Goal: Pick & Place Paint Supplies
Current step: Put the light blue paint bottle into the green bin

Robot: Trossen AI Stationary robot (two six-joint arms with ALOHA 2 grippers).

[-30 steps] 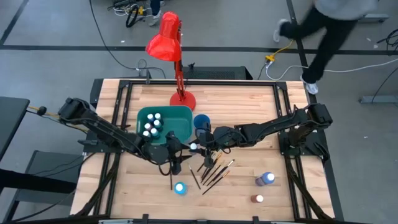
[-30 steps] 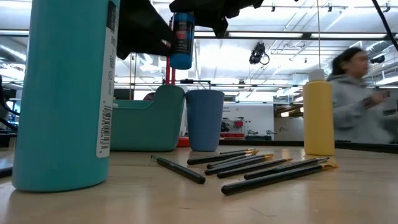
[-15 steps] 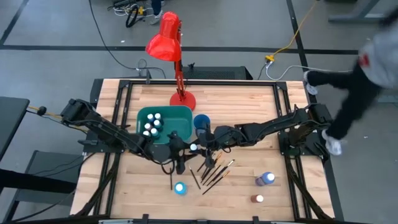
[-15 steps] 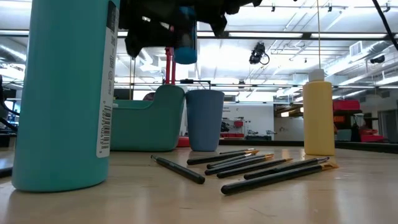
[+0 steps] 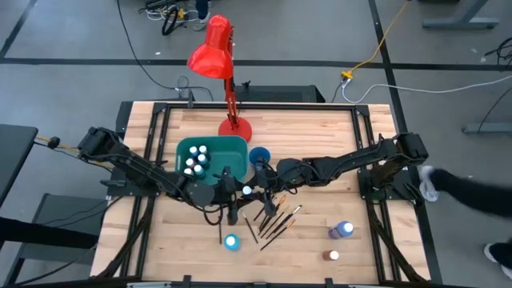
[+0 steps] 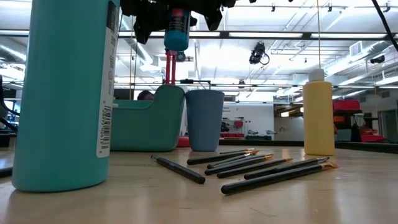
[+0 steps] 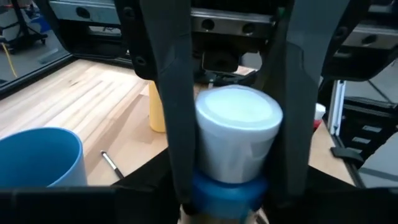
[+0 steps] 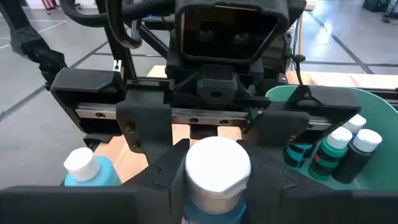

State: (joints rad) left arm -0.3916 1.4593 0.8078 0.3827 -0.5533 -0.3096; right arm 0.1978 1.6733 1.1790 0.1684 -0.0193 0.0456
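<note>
A blue paint bottle (image 5: 249, 190) with a white cap hangs upright above the table's middle, in front of the teal bin (image 5: 224, 164). Its body shows in the low view (image 6: 176, 34). My left gripper (image 5: 241, 192) and my right gripper (image 5: 258, 190) meet at it from opposite sides, both shut on it. Several white-capped bottles (image 5: 195, 160) stand in the bin. Dark-handled brushes (image 5: 272, 220) lie on the wood below the grippers. A light blue bottle (image 5: 231, 242), a purple one (image 5: 342, 230) and a brown one (image 5: 332, 256) stand near the front edge. My left gripper pinches the bottle between its two fingers at the white cap and the shoulder under it (image 7: 208, 134). The fingers (image 7: 168, 112) come nearly level from the table's left. The bottle stands upright, clear of the table. My right gripper pinches the same bottle between its two fingers, on the blue body just under the cap (image 8: 214, 211). The fingers (image 8: 155, 180) come nearly level from the table's right. The cap (image 8: 217, 165) points up.
A red desk lamp (image 5: 216, 56) stands at the far edge behind the bin. A small blue cup (image 5: 259, 156) stands right of the bin. A tall yellow bottle (image 6: 318, 115) stands on the table beyond the brushes. Free wood lies at the front left.
The blue bottle has risen a little between the two grippers and stays upright. My left gripper has tipped up toward level beside it. A person has walked past beyond the table's right side.
</note>
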